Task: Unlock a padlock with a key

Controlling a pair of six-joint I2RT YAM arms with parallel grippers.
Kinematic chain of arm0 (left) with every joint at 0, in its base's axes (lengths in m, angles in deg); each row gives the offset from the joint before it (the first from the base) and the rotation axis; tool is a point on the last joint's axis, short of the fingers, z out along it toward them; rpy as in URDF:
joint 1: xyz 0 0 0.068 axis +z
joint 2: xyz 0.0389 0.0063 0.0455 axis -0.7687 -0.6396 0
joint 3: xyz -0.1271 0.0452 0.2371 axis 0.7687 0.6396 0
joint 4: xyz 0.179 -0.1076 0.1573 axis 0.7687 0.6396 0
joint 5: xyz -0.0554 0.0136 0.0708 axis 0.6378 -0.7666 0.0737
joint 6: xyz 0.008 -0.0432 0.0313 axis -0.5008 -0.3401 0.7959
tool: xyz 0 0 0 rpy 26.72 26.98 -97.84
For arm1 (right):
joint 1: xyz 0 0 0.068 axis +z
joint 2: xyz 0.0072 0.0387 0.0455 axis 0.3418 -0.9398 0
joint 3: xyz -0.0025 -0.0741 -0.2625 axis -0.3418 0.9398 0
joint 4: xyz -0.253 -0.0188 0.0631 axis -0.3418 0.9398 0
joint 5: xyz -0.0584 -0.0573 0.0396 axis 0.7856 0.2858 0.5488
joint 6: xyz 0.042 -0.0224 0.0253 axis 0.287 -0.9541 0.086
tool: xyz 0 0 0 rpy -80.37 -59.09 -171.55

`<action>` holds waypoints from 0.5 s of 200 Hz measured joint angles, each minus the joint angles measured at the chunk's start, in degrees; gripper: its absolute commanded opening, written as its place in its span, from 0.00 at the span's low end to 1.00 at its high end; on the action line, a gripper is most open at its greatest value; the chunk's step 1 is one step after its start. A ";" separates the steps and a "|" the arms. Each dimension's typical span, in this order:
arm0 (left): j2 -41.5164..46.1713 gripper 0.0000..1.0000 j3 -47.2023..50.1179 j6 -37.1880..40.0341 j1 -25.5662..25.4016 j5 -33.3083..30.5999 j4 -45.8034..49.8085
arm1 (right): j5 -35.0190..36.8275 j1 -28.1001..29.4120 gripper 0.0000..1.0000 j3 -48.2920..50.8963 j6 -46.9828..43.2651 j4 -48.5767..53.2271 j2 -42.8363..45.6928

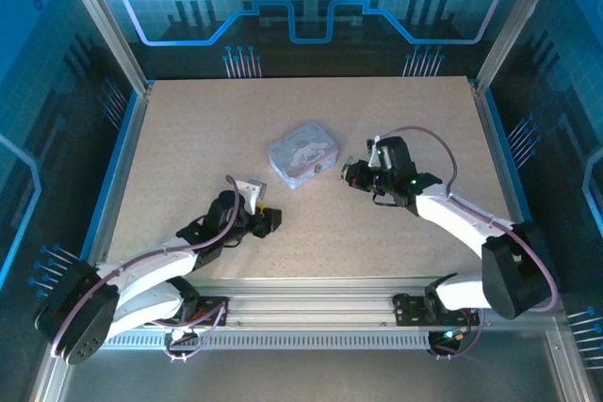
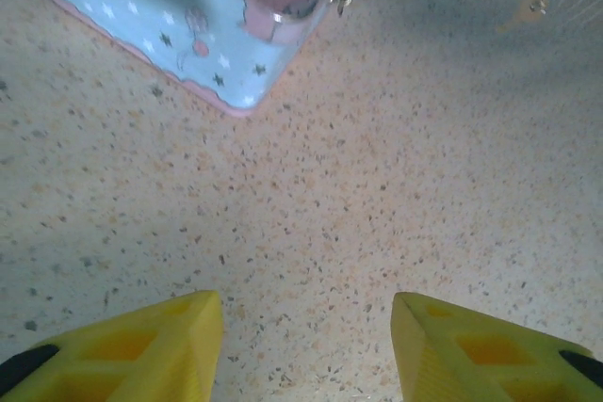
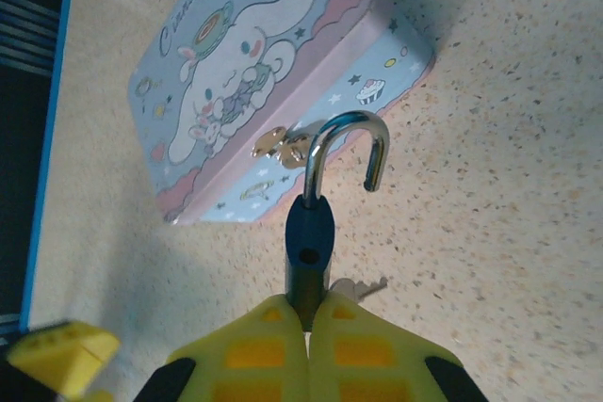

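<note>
Holding: right gripper [image 3: 307, 315] is pressed onto the padlock [image 3: 310, 233] body, just beside the tin [image 3: 254, 63] front.
Shackle [image 3: 345, 134]: one leg stands free of the body, so it is judged unlocked.
Key [image 3: 361, 286]: pale sliver poking out behind the padlock's lower end; looks seated in the keyhole, not certain.
Left gripper [image 2: 306, 327]: fingers spread with nothing between, over bare table [image 2: 396, 185], short of the tin.
Progress: main step looks done; remaining, at most, pulling the key and setting things down.
Unclear: keyhole is hidden by the fingers; key is cut off by the padlock; cannot tell whether the padlock touches the table.
</note>
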 measured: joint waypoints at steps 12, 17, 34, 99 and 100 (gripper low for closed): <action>2.03 0.54 -1.64 0.35 0.96 -0.24 3.06 | -1.11 0.26 0.00 -1.81 -3.06 3.28 0.63; 2.93 0.55 -2.45 0.46 1.49 -0.44 4.52 | -1.31 0.70 0.00 -2.29 -4.00 4.31 0.83; 5.66 0.60 -5.27 0.48 3.85 -1.40 9.60 | -1.55 3.17 0.00 -3.82 -5.75 7.10 1.01; 6.99 0.78 -17.94 -2.01 16.68 -3.28 31.04 | -2.25 21.14 0.00 -10.08 0.52 4.42 -13.18; 6.95 0.79 -18.03 -2.03 16.90 -3.21 31.21 | -2.27 21.46 0.00 -10.43 0.70 4.31 -13.75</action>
